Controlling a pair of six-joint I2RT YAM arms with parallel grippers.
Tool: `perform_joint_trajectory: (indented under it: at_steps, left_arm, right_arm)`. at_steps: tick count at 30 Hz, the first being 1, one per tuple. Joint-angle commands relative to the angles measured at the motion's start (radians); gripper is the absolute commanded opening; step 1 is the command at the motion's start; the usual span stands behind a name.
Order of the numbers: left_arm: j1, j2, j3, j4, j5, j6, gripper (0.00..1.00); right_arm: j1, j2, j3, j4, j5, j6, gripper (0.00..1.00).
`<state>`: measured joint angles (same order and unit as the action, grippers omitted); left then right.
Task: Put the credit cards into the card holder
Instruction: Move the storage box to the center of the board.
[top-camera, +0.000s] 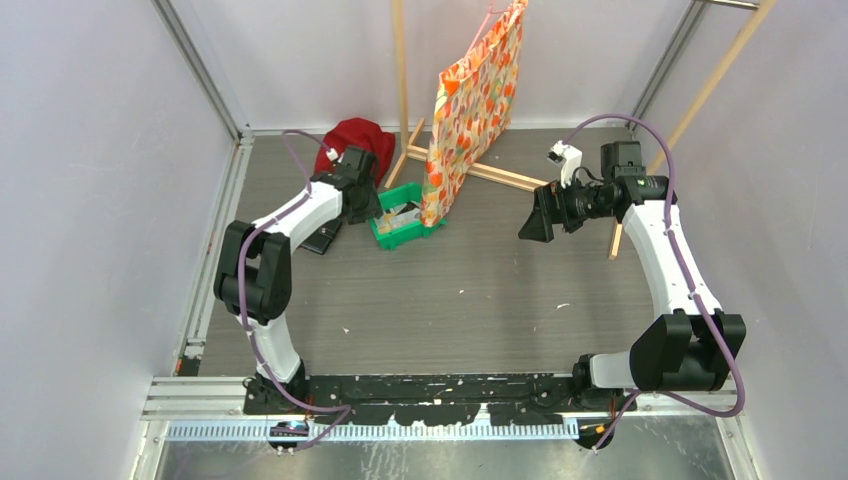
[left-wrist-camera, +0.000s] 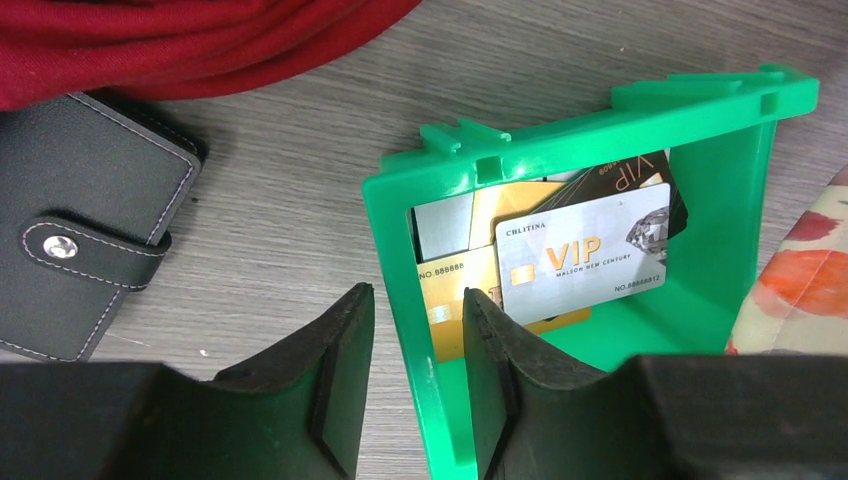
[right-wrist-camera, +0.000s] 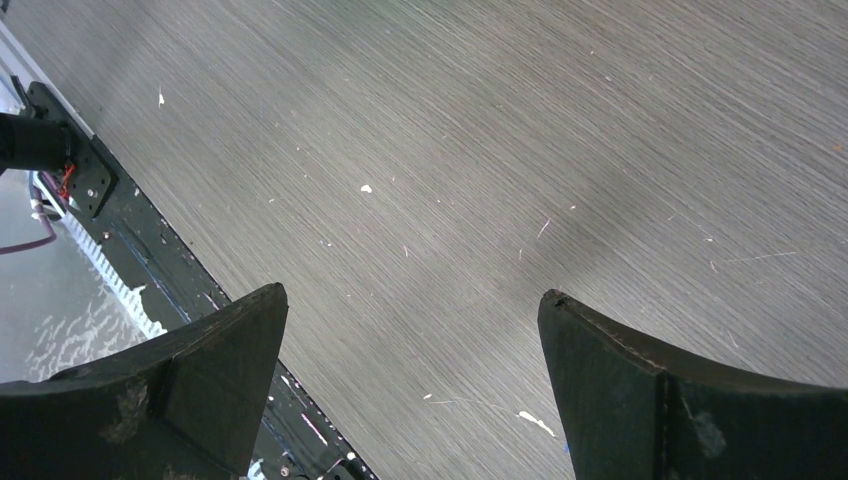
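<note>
Several credit cards lie in a green tray (left-wrist-camera: 400, 260): a silver VIP card (left-wrist-camera: 585, 255) on top, a gold card (left-wrist-camera: 455, 290) under it and a dark card (left-wrist-camera: 650, 170) at the back. My left gripper (left-wrist-camera: 418, 293) straddles the tray's near-left wall, one finger outside and one inside over the gold card, with a gap on both sides of the wall. The black card holder (left-wrist-camera: 85, 230) lies snapped closed left of the tray, partly under the left arm (top-camera: 323, 238) from above. My right gripper (top-camera: 530, 225) hovers open over bare table (right-wrist-camera: 410, 295), holding nothing.
A red cloth (top-camera: 355, 135) lies behind the card holder. A patterned cloth hangs from a wooden stand (top-camera: 500, 172) and touches the tray's right side. Grey walls enclose the table.
</note>
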<state>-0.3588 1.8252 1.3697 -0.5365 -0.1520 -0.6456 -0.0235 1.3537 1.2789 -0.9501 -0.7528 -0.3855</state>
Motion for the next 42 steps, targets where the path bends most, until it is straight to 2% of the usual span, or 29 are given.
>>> perform_joint_trajectory:
  at_steps: [1,10,15,18,22,27,35,38,42]
  left_arm:
    - [0.003,0.0,-0.014,0.033,0.015,0.026,0.38]
    - [0.003,-0.004,-0.036,0.052,0.042,0.071,0.24]
    - [0.003,-0.036,-0.072,0.064,0.068,0.123,0.07]
    - [0.002,-0.091,-0.118,0.087,0.091,0.166,0.03]
    - [-0.009,-0.202,-0.208,0.135,0.19,0.253,0.01]
    - [-0.08,-0.356,-0.335,0.188,0.276,0.376,0.0]
    - [-0.269,-0.545,-0.533,0.4,0.218,0.447,0.0]
    - [-0.297,-0.536,-0.543,0.453,0.247,0.458,0.0]
    - [-0.311,-0.45,-0.492,0.491,0.335,0.495,0.0]
  right_arm:
    - [-0.004,-0.008,0.002,0.026,-0.011,0.011,1.0]
    - [-0.005,-0.011,-0.001,0.025,-0.01,0.01,1.0]
    - [-0.005,-0.014,-0.005,0.024,-0.01,0.011,1.0]
    - [-0.006,-0.017,-0.006,0.02,-0.01,0.011,1.0]
    - [-0.006,-0.018,-0.01,0.02,-0.015,0.013,1.0]
    - [-0.006,-0.02,-0.02,0.02,-0.031,0.016,1.0]
    - [-0.007,-0.034,-0.052,0.016,-0.046,0.016,1.0]
    - [-0.01,-0.043,-0.065,0.016,-0.061,0.016,1.0]
    - [-0.009,-0.053,-0.091,0.018,-0.09,0.016,1.0]
